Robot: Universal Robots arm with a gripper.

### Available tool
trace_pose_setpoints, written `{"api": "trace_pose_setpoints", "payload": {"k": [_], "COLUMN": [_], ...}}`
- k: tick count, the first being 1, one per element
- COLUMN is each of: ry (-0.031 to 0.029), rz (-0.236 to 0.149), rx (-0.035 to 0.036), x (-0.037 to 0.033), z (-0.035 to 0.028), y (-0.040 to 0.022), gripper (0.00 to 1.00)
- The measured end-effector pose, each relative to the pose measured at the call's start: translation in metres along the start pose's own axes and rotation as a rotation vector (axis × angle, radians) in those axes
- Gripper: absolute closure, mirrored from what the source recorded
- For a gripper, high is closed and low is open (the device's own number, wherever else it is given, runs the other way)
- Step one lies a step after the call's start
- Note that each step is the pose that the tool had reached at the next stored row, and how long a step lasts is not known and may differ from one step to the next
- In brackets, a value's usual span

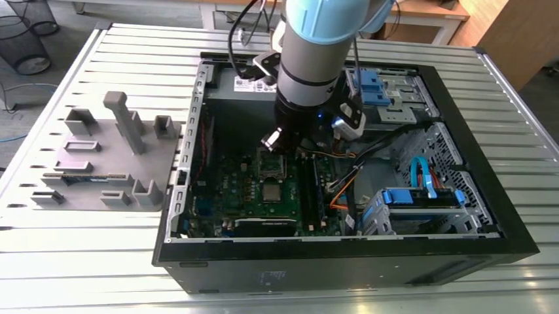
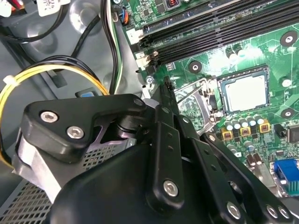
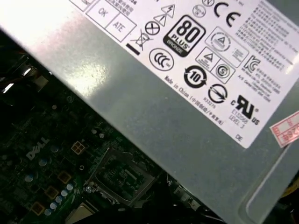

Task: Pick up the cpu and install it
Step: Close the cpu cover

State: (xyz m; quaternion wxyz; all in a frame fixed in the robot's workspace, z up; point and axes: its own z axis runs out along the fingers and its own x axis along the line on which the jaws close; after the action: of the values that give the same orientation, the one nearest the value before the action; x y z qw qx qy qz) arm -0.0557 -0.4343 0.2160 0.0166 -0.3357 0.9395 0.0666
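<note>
The cpu (image 1: 273, 191), a small square chip with a dull silver top, lies flat in the black socket on the green motherboard (image 1: 232, 196) inside the open computer case. In the second wrist view the cpu (image 2: 243, 92) sits in its socket with the silver hinged frame (image 2: 196, 93) swung open beside it. My gripper (image 2: 166, 85) hangs over the board a short way from the socket, its black links meeting at a narrow tip. It is shut with nothing in it. The first wrist view has the open frame (image 3: 117, 179) on the dark board.
The black case wall (image 1: 341, 252) rings the board. A grey power supply (image 3: 187, 93) lies at the back, and long black memory slots (image 2: 210, 28) run past the socket. Yellow and black cables (image 2: 56, 70), blue drive cages (image 1: 419, 196) and a grey parts holder (image 1: 105, 163) on the slatted table are nearby.
</note>
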Motion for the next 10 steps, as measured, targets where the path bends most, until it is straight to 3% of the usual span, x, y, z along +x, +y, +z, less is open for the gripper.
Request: {"api": "trace_pose_setpoints", "payload": {"k": [10], "ry": [0.0000], "rz": [0.000], "rx": [0.0000], "x": [-0.0005], "z": [-0.0092], "y": [0.0003], "gripper": [0.89]}}
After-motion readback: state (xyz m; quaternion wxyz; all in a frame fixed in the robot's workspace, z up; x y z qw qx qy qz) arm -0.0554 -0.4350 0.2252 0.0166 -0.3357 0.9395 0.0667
